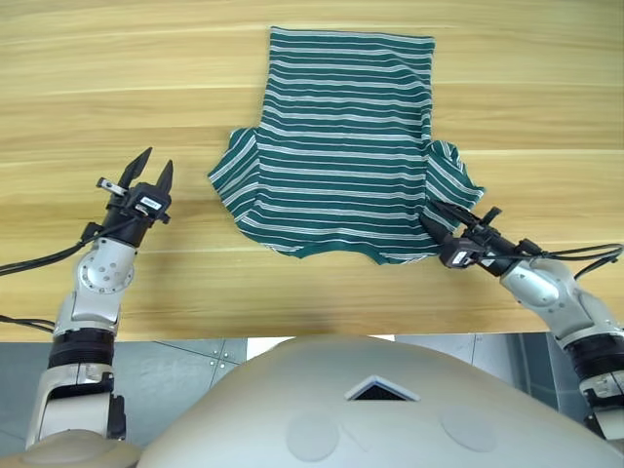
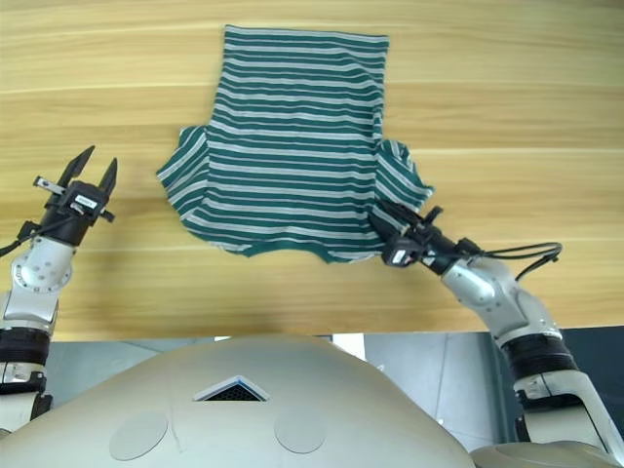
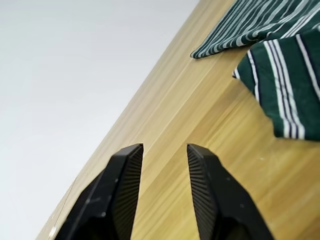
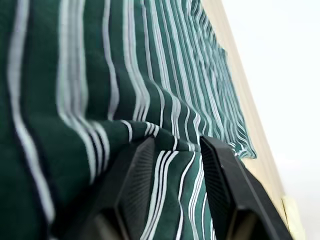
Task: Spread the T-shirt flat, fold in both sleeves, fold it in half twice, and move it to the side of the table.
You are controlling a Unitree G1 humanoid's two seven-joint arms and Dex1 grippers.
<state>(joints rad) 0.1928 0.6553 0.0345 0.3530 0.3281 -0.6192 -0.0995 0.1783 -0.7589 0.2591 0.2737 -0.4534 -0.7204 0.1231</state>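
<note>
A dark green T-shirt with white stripes [image 1: 341, 127] lies on the wooden table [image 1: 97, 78], its hem at the far side and its collar toward me. Both short sleeves stick out sideways, a little rumpled. My right gripper [image 1: 427, 210] sits at the shirt's near right corner, below the right sleeve [image 1: 450, 174]. In the right wrist view its fingers [image 4: 137, 170] stand open with a raised fold of striped fabric [image 4: 170, 150] between them. My left gripper [image 1: 158, 159] is open and holds nothing, above bare wood a short way left of the left sleeve [image 1: 232, 161].
The table's front edge [image 1: 195, 336] runs beneath both arms. Bare wood stretches left and right of the shirt and behind it. Black cables [image 1: 585, 251] trail from the right wrist.
</note>
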